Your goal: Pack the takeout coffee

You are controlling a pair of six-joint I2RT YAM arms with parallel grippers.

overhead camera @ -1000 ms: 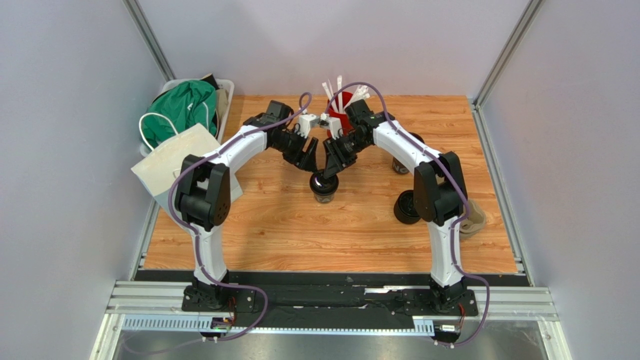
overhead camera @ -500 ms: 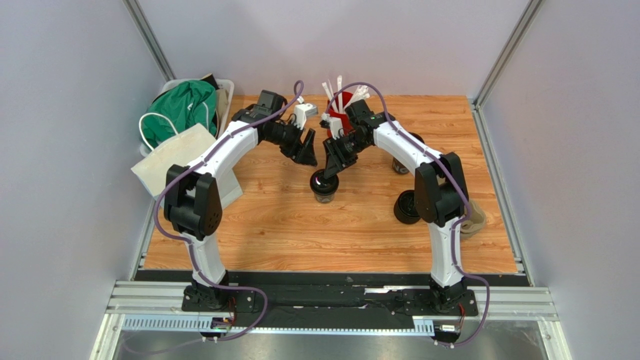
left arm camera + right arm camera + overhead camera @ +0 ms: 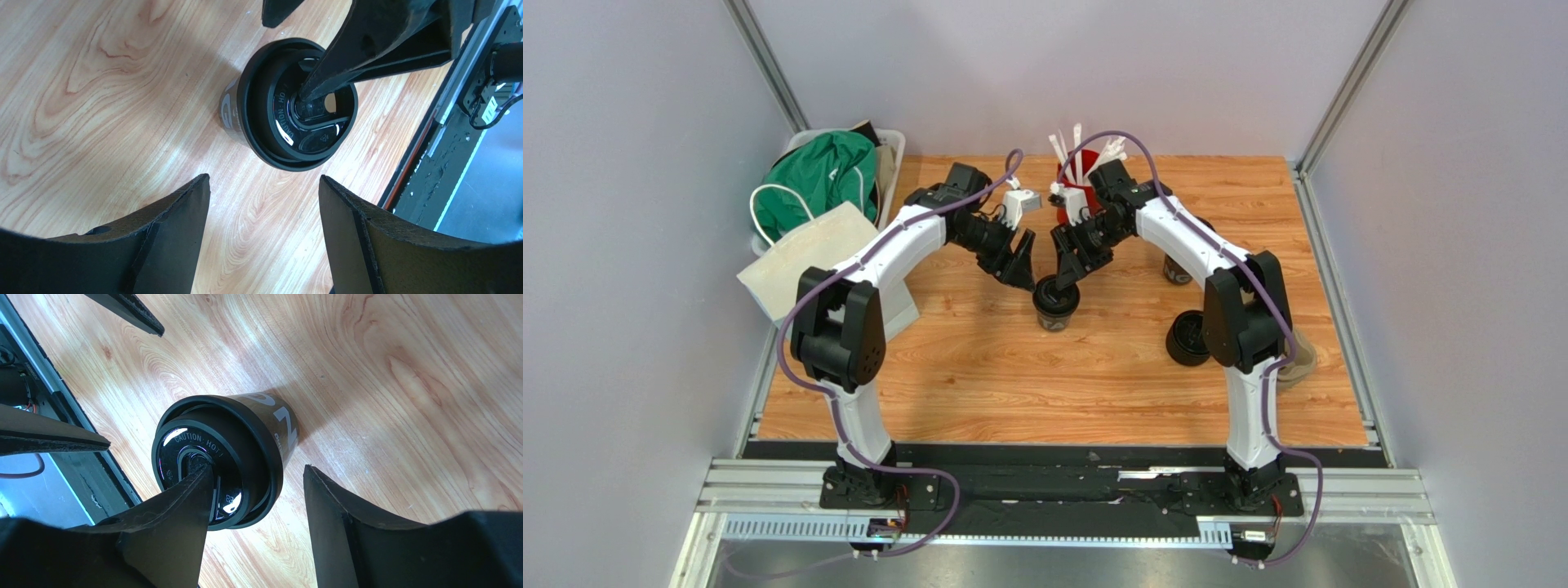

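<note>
A black takeout coffee cup (image 3: pixel 1054 303) with a round black lid stands upright mid-table. It also shows in the left wrist view (image 3: pixel 288 104) and the right wrist view (image 3: pixel 221 459). My right gripper (image 3: pixel 1063 267) (image 3: pixel 256 471) is open over it. One fingertip (image 3: pixel 199 478) rests on the lid and the other is outside the rim. My left gripper (image 3: pixel 1022 260) (image 3: pixel 264 179) is open and empty, just left of the cup and not touching it. Two more black cups (image 3: pixel 1187 339) (image 3: pixel 1177 267) stand by the right arm.
A red cup of white straws (image 3: pixel 1075 184) stands behind the grippers. A brown pulp carrier (image 3: pixel 1296 358) lies at the right edge. A white paper bag (image 3: pixel 817 263) and a bin with green cloth (image 3: pixel 817 181) are at the left.
My left gripper pulled back and up, then came down close beside the cup again. The right gripper and the cup have stayed put.
</note>
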